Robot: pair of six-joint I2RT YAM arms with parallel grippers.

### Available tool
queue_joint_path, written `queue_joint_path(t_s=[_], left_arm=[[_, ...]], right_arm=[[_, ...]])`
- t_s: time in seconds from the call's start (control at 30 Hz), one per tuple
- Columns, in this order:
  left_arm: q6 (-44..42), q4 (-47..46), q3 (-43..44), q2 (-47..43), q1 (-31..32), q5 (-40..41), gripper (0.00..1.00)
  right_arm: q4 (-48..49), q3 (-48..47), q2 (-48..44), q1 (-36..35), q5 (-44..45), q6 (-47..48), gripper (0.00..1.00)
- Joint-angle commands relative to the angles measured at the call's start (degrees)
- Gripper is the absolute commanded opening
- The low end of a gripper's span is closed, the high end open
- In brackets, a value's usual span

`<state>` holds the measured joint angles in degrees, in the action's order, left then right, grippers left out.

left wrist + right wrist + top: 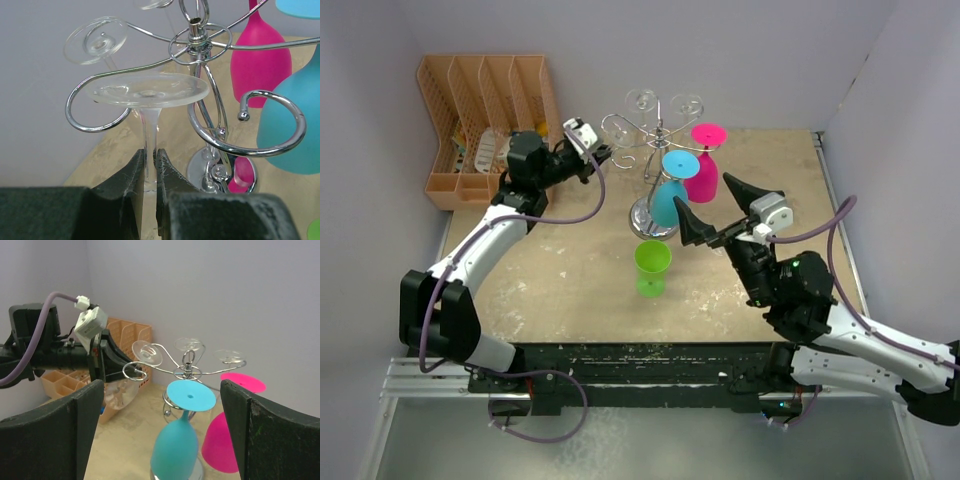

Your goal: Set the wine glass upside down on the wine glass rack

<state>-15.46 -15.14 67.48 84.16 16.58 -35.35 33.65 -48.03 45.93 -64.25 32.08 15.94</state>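
Left gripper (602,155) is pinched narrow on the thin stem of the clear wine glass (148,91). Its two black fingers (127,180) press the stem from both sides. That glass is upside down with its flat round foot on top, right over one curly arm of the wine glass rack (658,135) (I cannot tell if foot and wire really touch). Its bowl is hidden below the fingers in the left wrist view. The right wrist view shows it only as a blurry clear shape.

Right gripper (705,195) is spread wide and holds nothing. It hangs just beside the blue glass (667,200).

The rack stands near the back middle of the table (550,290), close to the back wall. The orange organiser (485,110) fills the back left corner, near the left arm. Bare table lies open at the front left. The green cup (652,265) sits just in front of the rack's shiny base.

Counting: one rack, three clear glasses (one is cut off at the top of the left wrist view), one blue glass, one pink glass (703,170), one green cup and two grippers.
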Motion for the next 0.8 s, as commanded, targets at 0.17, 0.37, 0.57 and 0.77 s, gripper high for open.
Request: queue_joint_path(t_s=[0.17, 0.37, 0.57, 0.77], left_arm=[[4.9, -6.3, 2.7, 0.6, 0.0, -3.9, 0.00], [8.1, -10.8, -0.3, -0.7, 0.1, -1.7, 0.00], [9.1, -13.9, -0.8, 0.6, 1.2, 1.2, 0.00], [9.0, -20.0, -5.7, 0.7, 3.2, 3.6, 0.00]], right_arm=[[1.2, -1.6, -1.8, -0.2, 4.4, -4.1, 1.00], [-1.4, -2.5, -1.5, -0.2, 6.6, -5.7, 1.00], [-3.0, -2.7, -2.2, -0.3, 6.7, -8.4, 1.00], [-4.5, -4.9, -1.0, -0.3, 6.9, -8.6, 1.00]])
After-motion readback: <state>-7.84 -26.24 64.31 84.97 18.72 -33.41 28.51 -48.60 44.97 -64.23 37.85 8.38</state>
